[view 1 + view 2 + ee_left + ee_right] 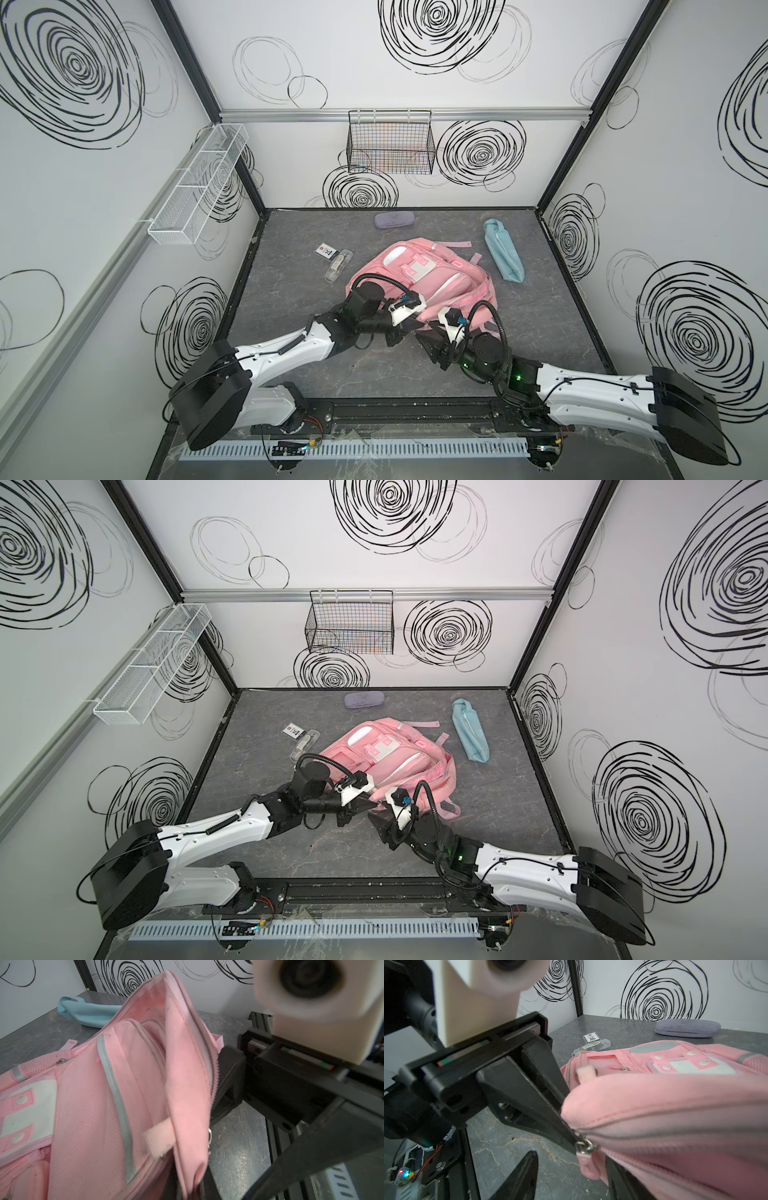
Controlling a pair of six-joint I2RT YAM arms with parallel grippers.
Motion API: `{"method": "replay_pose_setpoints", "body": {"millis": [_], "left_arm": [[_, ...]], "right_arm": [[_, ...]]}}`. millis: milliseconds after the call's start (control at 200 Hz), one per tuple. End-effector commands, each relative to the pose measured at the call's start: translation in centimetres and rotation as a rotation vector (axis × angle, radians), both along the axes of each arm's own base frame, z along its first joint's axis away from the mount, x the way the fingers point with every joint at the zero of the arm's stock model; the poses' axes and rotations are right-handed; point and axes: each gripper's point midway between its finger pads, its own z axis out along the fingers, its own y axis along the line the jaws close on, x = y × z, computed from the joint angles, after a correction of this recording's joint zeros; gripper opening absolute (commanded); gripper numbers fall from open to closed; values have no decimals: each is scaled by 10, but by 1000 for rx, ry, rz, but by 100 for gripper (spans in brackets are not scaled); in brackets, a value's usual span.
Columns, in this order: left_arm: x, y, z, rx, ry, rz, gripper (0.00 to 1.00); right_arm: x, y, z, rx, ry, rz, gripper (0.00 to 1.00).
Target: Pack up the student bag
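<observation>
pink student bag [440, 286] rim in left claw [569, 1128] | right claw [571, 1167] wide, one tip hidden

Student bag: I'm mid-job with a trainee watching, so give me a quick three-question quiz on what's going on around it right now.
1. True or false: the light-blue pouch is already inside the student bag.
2. The left gripper is: A) shut on the bag's opened edge; B) open in mid-air; C) holding the pouch.
3. Name the oblong grey-purple item at the far edge of the table.

Key:
1. False. It lies on the table, outside the bag.
2. A.
3. The glasses case.
</observation>
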Motion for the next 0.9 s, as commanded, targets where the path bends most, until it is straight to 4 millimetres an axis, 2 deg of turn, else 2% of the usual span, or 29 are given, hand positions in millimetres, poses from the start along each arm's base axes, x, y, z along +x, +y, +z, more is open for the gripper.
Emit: {"method": "replay_pose_setpoints", "body": {"millis": [0, 230, 345, 520, 620, 675, 895], "left_arm": [[-45, -22, 67, -215, -16, -263, 0], [-54, -23, 67, -210, -7, -292, 0], [-59, -23, 69, -218, -3, -311, 0], [-63, -25, 66, -214, 21, -326, 0], [-67, -27, 66, -216, 32, -337, 0], [-67, -27, 65, -214, 34, -338, 0], [-59, -27, 59, -179, 22, -291, 0]], "right_arm": [[29, -33, -10, -97, -63, -196, 56], [45, -54, -9, -133, -105, -347, 44], [50, -57, -7, -139, -118, -385, 40], [54, -55, -6, -146, -118, -403, 36], [55, -52, -8, -158, -118, -409, 44], [55, -51, -8, -162, -123, -413, 44], [53, -43, -2, -163, -135, -382, 30]]}}
